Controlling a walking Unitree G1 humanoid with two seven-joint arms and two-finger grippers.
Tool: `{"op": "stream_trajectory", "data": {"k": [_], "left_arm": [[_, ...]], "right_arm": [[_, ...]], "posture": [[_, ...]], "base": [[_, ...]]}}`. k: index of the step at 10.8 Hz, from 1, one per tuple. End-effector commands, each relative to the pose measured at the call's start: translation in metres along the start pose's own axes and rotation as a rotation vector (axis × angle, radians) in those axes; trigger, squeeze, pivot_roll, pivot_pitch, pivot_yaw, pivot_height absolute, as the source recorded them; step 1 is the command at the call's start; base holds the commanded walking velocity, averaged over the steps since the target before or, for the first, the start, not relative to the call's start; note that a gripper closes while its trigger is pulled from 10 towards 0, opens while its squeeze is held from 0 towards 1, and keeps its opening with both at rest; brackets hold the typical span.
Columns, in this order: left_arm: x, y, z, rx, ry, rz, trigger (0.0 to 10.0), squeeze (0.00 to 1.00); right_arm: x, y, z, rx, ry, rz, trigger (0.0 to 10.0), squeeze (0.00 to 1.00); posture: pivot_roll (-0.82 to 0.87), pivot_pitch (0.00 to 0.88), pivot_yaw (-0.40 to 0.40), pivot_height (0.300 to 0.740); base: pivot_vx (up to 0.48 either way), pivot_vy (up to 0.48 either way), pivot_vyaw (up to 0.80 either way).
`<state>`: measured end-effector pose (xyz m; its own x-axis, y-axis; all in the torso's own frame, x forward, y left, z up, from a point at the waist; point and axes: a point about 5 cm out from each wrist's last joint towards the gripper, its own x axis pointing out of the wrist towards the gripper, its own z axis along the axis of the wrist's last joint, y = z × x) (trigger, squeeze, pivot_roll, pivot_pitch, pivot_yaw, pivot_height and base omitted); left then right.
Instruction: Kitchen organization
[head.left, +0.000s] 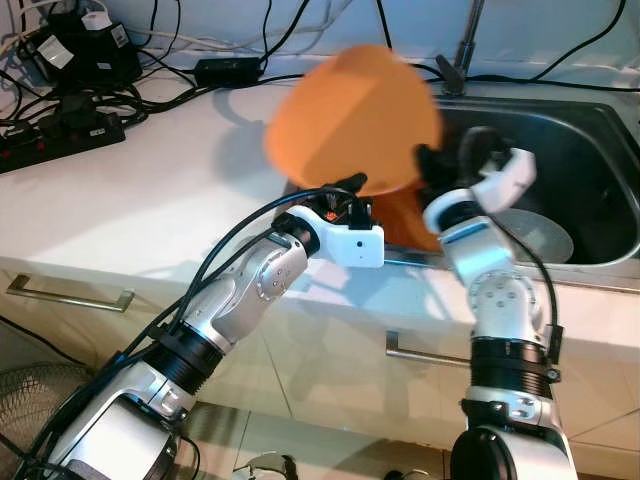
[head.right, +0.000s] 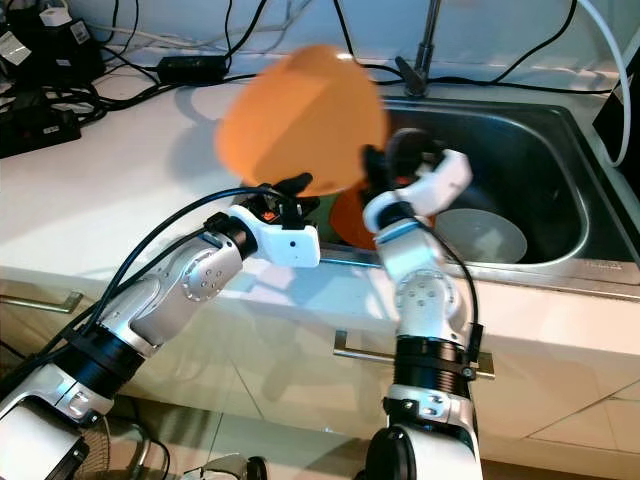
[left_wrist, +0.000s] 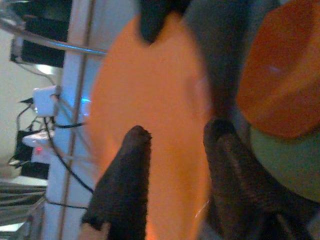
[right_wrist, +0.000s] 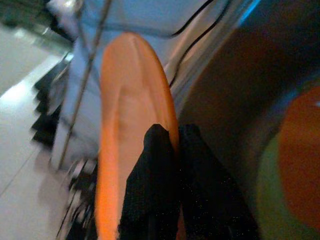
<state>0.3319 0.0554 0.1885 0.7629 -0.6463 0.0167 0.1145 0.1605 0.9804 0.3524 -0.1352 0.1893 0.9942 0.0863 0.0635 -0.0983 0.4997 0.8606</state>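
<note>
- Left eye view: an orange plate (head.left: 350, 118) is held up on edge above the worktop (head.left: 150, 200), right at the near left corner of the steel sink (head.left: 590, 150), its broad face turned toward the head camera.
- Right tool (head.left: 440, 165) pinches the plate's rim on the sink side; in the right wrist view its two black fingers (right_wrist: 150, 190) are closed together over the thin orange edge.
- Left tool (head.left: 345, 187) sits just under the plate's lower rim. In the left wrist view its fingers (left_wrist: 125, 185) stand narrowly apart with the plate's edge between them, but whether they press on it cannot be told.
- Plate lies between the two tools, above the left one and toward the worktop from the right one; both are about equally near, so this looks like a hand-over or a two-handed carry.
- A second orange dish (head.right: 345, 222) stands in the sink behind the tools, with a pale bowl (head.right: 480, 235) further along the basin floor.
- Power strips and cables (head.left: 60, 120) crowd the far left corner of the worktop, well apart from the plate.
</note>
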Motion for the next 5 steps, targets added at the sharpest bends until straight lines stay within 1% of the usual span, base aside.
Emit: {"op": "stream_trajectory", "data": {"k": [1, 2, 3, 4, 5], "left_arm": [[0.0, 0.01, 0.002, 0.004, -0.013, 0.033, 10.0, 0.96], [0.001, 0.007, 0.002, 0.002, -0.007, 0.02, 10.0, 0.0], [0.001, 0.007, 0.002, -0.005, -0.008, 0.016, 10.0, 0.0], [0.0, 0.005, -0.001, -0.056, 0.005, 0.011, 10.0, 0.0], [-0.002, 0.002, -0.005, -0.227, 0.04, 0.022, 10.0, 0.0]], "right_arm": [[0.005, 0.01, 0.007, 0.07, -0.056, 0.013, 0.0, 0.0], [0.008, 0.004, 0.02, 0.087, -0.12, -0.026, 0.0, 0.0], [0.009, -0.001, 0.03, 0.097, -0.165, -0.056, 0.0, 0.0], [0.01, -0.009, 0.044, 0.063, -0.229, -0.112, 0.0, 0.0], [0.011, -0.013, 0.05, 0.01, -0.256, -0.142, 0.0, 0.0]], "posture": [[0.05, 0.069, 0.05, 0.74], [0.05, 0.069, 0.051, 0.74], [0.05, 0.069, 0.051, 0.74], [0.05, 0.07, 0.051, 0.74], [0.05, 0.069, 0.048, 0.74]], "base": [[0.0, 0.0, 0.0], [0.0, 0.0, 0.0], [0.0, 0.0, 0.0], [0.0, 0.0, 0.0], [0.0, 0.0, 0.0]]}}
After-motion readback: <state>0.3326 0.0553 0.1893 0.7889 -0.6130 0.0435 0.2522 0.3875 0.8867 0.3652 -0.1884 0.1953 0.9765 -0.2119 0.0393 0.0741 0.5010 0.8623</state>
